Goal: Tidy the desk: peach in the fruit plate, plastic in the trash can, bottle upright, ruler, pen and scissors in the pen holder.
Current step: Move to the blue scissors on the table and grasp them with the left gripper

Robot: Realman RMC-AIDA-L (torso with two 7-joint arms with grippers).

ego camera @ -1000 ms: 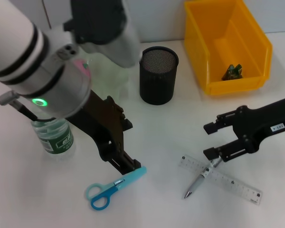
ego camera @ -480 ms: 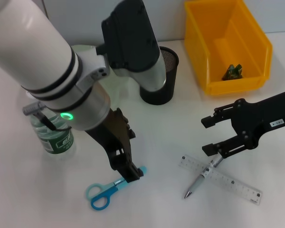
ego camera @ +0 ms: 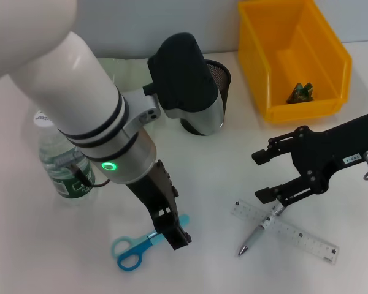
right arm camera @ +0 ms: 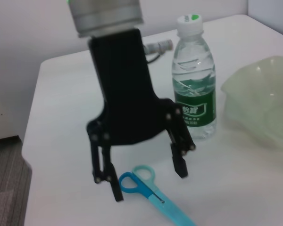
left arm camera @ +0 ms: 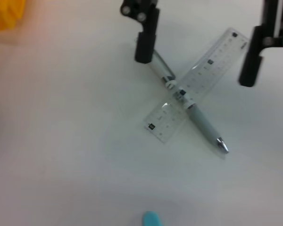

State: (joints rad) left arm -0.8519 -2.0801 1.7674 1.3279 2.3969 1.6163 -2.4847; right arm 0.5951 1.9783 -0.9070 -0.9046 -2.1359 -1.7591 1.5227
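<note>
Plain white desk [ego camera: 43,257], pale wall behind. Left end effector [right arm camera: 141,181] spread open, straddling the blue scissors [ego camera: 141,244] lying flat. Right end effector [ego camera: 265,175] open too, over the pen [ego camera: 262,228] crossing the ruler [ego camera: 288,231].

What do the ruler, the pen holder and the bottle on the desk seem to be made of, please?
The ruler looks like clear plastic: the table shows through under its printed marks. The pen holder looks like black metal mesh, judging by its fine perforated wall, though that is uncertain. The bottle looks like thin clear plastic, glossy and ribbed, with a white cap.
</note>
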